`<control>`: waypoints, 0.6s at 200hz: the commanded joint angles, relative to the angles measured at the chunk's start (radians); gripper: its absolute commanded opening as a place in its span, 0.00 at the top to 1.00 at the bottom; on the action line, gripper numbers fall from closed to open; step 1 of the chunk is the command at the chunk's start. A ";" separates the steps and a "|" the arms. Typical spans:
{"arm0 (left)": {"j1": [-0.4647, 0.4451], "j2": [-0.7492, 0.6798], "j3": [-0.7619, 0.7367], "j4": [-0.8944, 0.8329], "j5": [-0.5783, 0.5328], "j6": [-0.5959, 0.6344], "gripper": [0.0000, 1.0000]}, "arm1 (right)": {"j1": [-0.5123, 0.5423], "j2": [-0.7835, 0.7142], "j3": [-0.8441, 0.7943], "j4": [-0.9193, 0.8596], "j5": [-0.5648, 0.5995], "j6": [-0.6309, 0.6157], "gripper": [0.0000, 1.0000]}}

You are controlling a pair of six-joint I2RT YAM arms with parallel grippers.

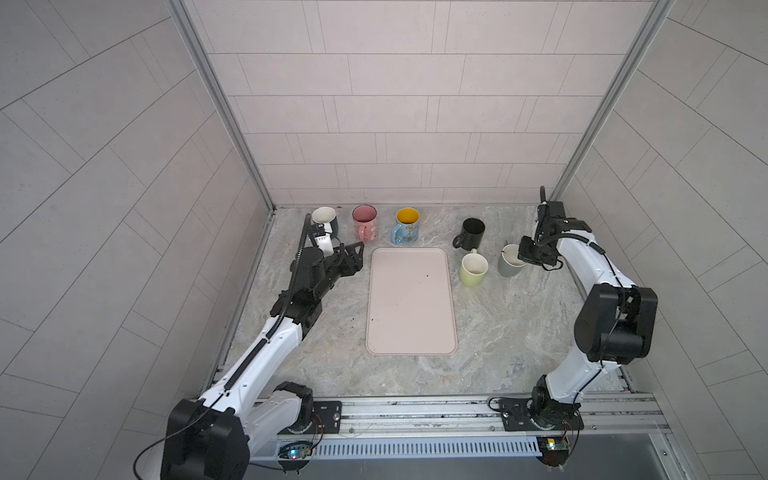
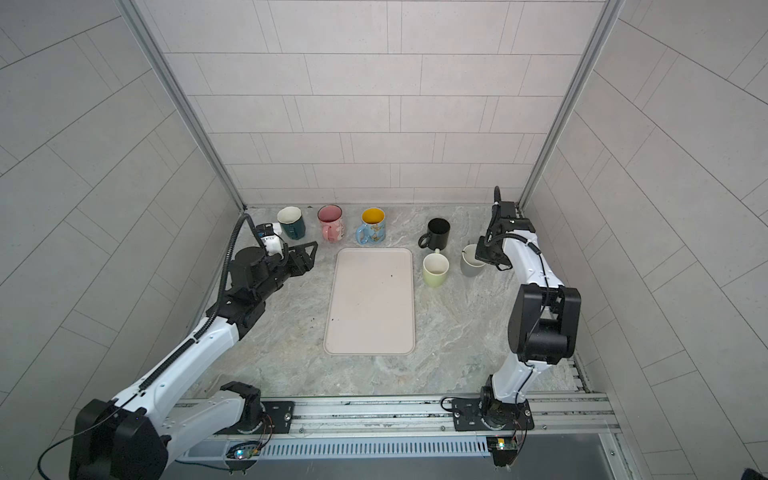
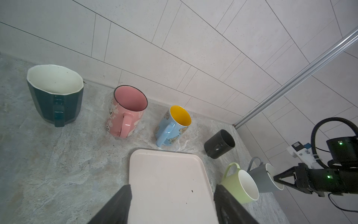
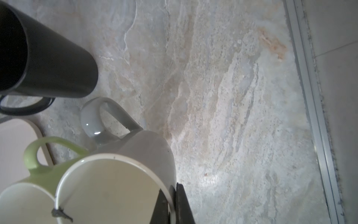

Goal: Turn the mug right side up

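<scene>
Grey mug [image 4: 147,153], mouth up, rim pinched between closed right fingers [image 4: 183,209]; could be tipped against green mug [image 4: 44,174] just beyond them if pulled away unreleased; left fingers [image 3: 116,207] spread wide, nothing held.

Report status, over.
Left pincer open, empty. Right pincer shut on grey mug, at its rim; mug mouth-up. Green mug close beside it.

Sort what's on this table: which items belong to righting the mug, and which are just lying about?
In the job:
- grey mug, mouth up
- right end effector, clamped on its rim

Lying about, none gripped:
- teal mug
- pink mug
- blue mug
- black mug
- green mug
- tray
</scene>
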 commanded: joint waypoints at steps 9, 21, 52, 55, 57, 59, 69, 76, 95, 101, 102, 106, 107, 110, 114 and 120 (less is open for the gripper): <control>0.016 0.004 0.045 -0.018 -0.016 0.032 0.27 | -0.002 0.084 0.100 0.057 -0.026 0.037 1.00; 0.020 0.007 0.045 -0.023 -0.020 0.033 0.27 | -0.002 0.121 0.125 0.061 -0.029 0.037 1.00; 0.027 0.013 0.053 -0.031 -0.021 0.033 0.27 | -0.002 0.187 0.170 0.067 -0.029 0.040 1.00; 0.027 0.013 0.053 -0.031 -0.021 0.034 0.27 | -0.002 0.190 0.171 0.068 -0.025 0.040 1.00; 0.028 0.012 0.054 -0.031 -0.022 0.033 0.27 | -0.002 0.192 0.173 0.069 -0.023 0.040 1.00; 0.027 0.012 0.054 -0.031 -0.021 0.033 0.27 | -0.002 0.194 0.173 0.070 -0.023 0.041 1.00; 0.028 0.013 0.054 -0.032 -0.021 0.033 0.27 | -0.002 0.200 0.173 0.076 -0.022 0.043 1.00; 0.030 0.014 0.055 -0.032 -0.021 0.033 0.27 | -0.001 0.204 0.173 0.081 -0.022 0.044 1.00; 0.031 0.018 0.056 -0.033 -0.020 0.033 0.27 | -0.002 0.211 0.172 0.088 -0.037 0.048 0.96; 0.032 0.018 0.056 -0.032 -0.020 0.033 0.27 | -0.001 0.212 0.173 0.089 -0.041 0.048 0.93; 0.032 0.018 0.056 -0.034 -0.020 0.033 0.27 | -0.001 0.212 0.173 0.089 -0.042 0.048 0.93; 0.033 0.019 0.055 -0.034 -0.018 0.033 0.27 | -0.001 0.214 0.173 0.091 -0.046 0.049 0.91; 0.032 0.019 0.055 -0.033 -0.017 0.033 0.27 | -0.001 0.214 0.173 0.091 -0.046 0.049 0.91; 0.032 0.020 0.055 -0.033 -0.016 0.033 0.27 | -0.001 0.215 0.172 0.091 -0.049 0.049 0.89; 0.033 0.020 0.056 -0.036 -0.014 0.033 0.27 | -0.001 0.215 0.172 0.092 -0.050 0.049 0.86; 0.033 0.020 0.055 -0.033 -0.014 0.033 0.27 | -0.001 0.217 0.172 0.093 -0.053 0.050 0.82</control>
